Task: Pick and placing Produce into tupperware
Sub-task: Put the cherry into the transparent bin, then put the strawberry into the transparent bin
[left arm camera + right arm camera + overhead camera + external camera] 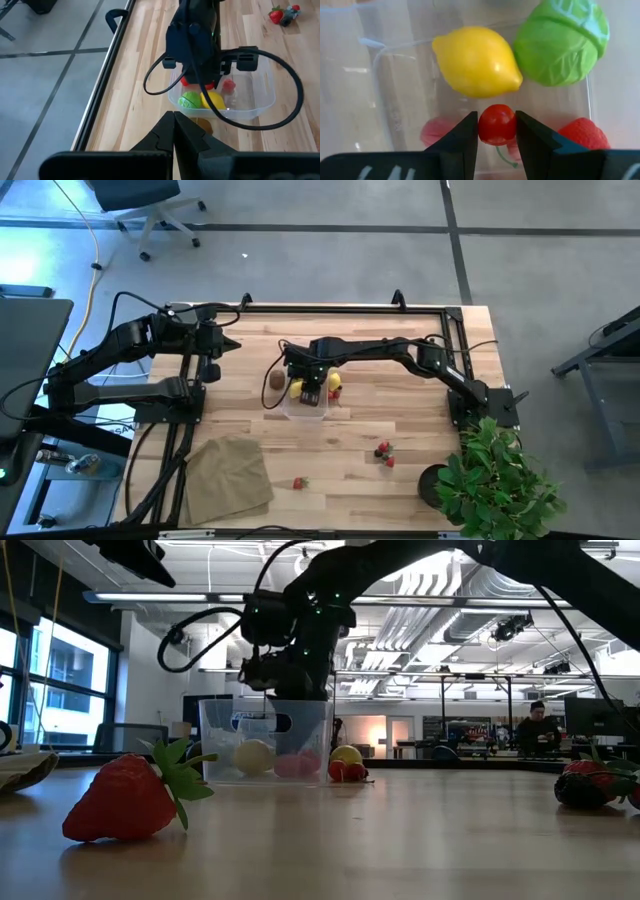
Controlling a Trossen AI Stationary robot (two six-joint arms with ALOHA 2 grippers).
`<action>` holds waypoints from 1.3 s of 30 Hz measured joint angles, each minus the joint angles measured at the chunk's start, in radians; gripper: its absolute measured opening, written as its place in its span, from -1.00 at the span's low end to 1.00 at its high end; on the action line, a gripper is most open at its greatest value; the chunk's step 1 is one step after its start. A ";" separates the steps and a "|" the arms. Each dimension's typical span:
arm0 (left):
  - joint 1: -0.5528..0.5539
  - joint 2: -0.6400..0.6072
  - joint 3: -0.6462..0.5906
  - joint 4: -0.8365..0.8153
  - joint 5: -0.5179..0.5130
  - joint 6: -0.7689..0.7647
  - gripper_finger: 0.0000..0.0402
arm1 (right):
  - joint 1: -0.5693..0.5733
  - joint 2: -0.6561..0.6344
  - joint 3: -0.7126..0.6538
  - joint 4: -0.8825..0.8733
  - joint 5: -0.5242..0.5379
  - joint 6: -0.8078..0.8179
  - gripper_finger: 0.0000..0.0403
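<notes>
The clear tupperware (305, 402) sits mid-table and holds a yellow lemon (477, 60), a green ball (560, 42) and a red strawberry (585, 132). My right gripper (496, 125) hangs over the tub, pointing down, shut on a small red berry (496, 124). A brown kiwi (275, 380) rests on the table left of the tub. A second lemon (335, 383) lies at the tub's right side. My left gripper (232, 345) waits shut, above the table's far left, touching nothing. Loose berries (384, 452) and a strawberry (298, 482) lie nearer the front. My right gripper pinches the small round red berry (496, 124) between its two fingers, one on each side of it. The fingers come from above, pointing down into the tub. The berry is lifted clear above the tub's floor, with a green stem (502, 156) trailing below it.
A tan cloth (230, 475) lies at the near left corner. A leafy potted plant (500, 480) stands at the near right corner. A black rail frame (340, 308) runs along the far edge. Bare wood lies between the tub and the loose berries.
</notes>
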State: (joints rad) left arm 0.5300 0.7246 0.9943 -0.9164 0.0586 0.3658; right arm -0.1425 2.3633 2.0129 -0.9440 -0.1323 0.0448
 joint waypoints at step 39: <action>0.000 0.000 0.000 0.000 0.000 0.000 -1.00 | -0.019 -0.232 0.004 -0.139 0.061 -0.019 -0.10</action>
State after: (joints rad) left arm 0.5301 0.7244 0.9943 -0.9163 0.0586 0.3658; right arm -0.1617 2.1318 2.0171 -1.0831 -0.0715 0.0256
